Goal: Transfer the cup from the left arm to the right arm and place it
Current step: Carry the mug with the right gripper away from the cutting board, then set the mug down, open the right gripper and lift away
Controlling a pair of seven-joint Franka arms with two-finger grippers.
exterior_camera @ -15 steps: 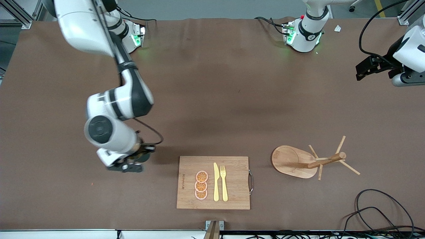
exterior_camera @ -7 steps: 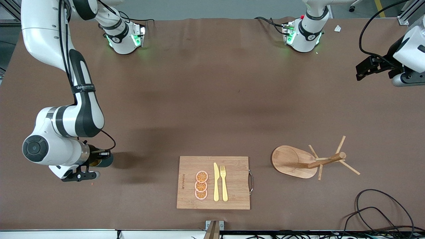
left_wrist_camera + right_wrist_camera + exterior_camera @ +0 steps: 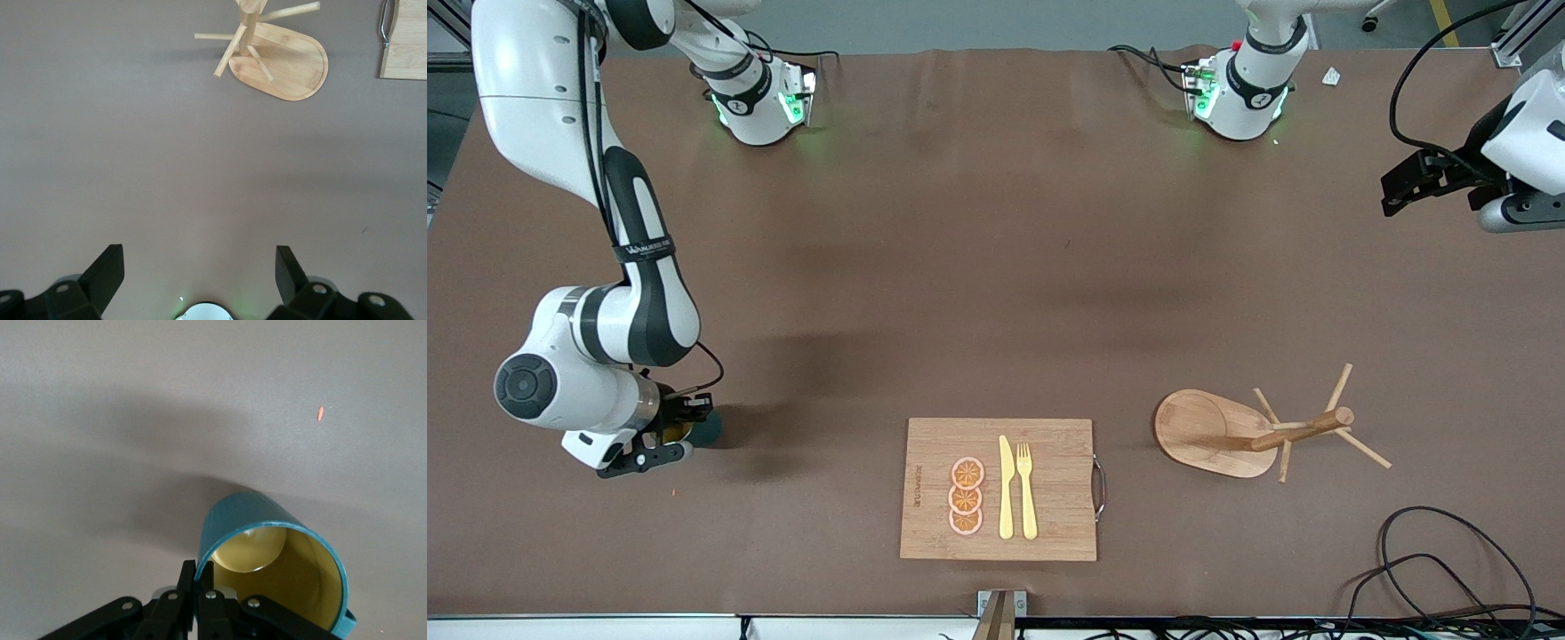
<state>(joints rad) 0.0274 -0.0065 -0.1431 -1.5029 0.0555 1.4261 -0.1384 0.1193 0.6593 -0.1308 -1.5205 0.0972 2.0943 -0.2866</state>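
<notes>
The cup is a teal-green mug with a yellow inside. My right gripper is shut on its rim, one finger inside and one outside. In the front view the cup shows just past my right gripper, low over the table at the right arm's end, level with the cutting board. My left gripper is open and empty, up in the air over the left arm's end of the table; it also shows in the front view.
A wooden cutting board holds three orange slices, a yellow knife and a yellow fork. A wooden peg stand stands toward the left arm's end. Cables lie at the near corner.
My right arm has swung the cup away from the cutting board toward its own end of the table, then lowered slightly. The left arm has not moved.
</notes>
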